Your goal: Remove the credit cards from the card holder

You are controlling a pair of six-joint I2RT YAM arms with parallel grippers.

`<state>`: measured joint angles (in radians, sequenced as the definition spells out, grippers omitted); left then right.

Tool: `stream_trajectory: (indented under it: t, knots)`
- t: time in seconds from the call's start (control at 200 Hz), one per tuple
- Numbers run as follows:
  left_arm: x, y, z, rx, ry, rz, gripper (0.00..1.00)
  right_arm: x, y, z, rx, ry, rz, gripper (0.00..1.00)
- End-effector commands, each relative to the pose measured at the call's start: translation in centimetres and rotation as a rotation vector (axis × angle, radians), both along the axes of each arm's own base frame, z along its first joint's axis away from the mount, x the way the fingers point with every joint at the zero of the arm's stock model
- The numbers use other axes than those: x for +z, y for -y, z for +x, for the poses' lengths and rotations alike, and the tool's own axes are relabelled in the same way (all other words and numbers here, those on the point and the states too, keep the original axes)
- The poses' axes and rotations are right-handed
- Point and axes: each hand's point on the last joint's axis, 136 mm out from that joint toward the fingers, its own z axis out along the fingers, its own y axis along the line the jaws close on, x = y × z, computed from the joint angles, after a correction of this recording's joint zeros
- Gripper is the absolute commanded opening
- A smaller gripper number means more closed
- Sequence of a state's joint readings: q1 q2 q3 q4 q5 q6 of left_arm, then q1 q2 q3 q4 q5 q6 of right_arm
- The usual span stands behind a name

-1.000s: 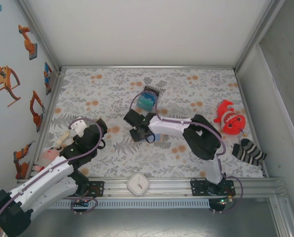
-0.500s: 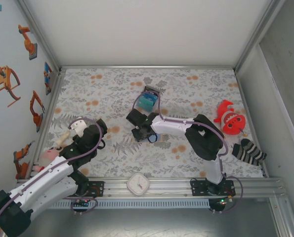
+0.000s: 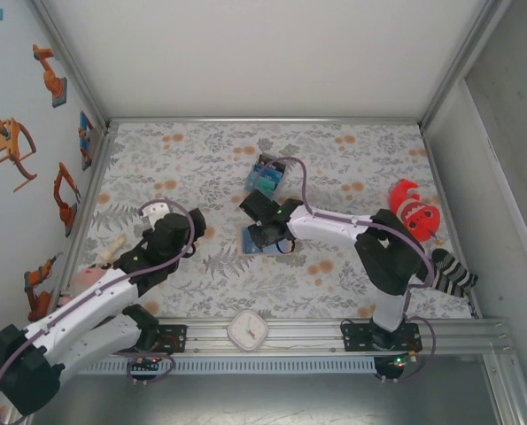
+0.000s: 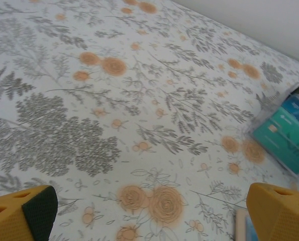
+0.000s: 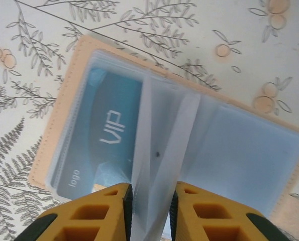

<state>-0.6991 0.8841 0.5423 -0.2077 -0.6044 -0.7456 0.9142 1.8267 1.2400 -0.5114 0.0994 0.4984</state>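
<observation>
My right end effector [image 5: 149,206] is part open around the clear sleeve of the open tan card holder [image 5: 60,103]; a blue credit card [image 5: 101,135] sits inside. My left end effector [image 4: 152,213] is spread.

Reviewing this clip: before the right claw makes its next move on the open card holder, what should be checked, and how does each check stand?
1. Card holder lying open on the cloth: ok.
2. A card located: ok, the blue VIP card sits in the left pocket.
3. Right claw gripping a card: not ok, a clear sleeve leaf stands between its parted fingers instead.
4. Left claw free to pin the holder: ok, open, over bare cloth, apart from it.
5. Cards in the right pockets: cannot tell, pale blue shows behind plastic.
</observation>
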Motion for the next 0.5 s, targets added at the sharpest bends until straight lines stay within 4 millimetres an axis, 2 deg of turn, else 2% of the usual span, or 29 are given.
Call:
stream_trajectory:
  t: [0.0, 0.25, 0.496]
  knots:
    - [1.2, 3.2, 1.3, -0.141, -0.003, -0.014, 0.97, 0.6, 2.0, 0.5, -0.055, 0.019, -0.019, 0.28]
    - [-1.4, 8.1, 2.5, -0.320, -0.134, -0.009, 0.97, 0.3, 4.5, 1.0, -0.124, -0.001, -0.006, 0.32]
    - [-3.2, 9.9, 2.8, -0.384, -0.190, -0.005, 0.97, 0.1, 4.9, 0.9, -0.150, -0.033, 0.064, 0.32]
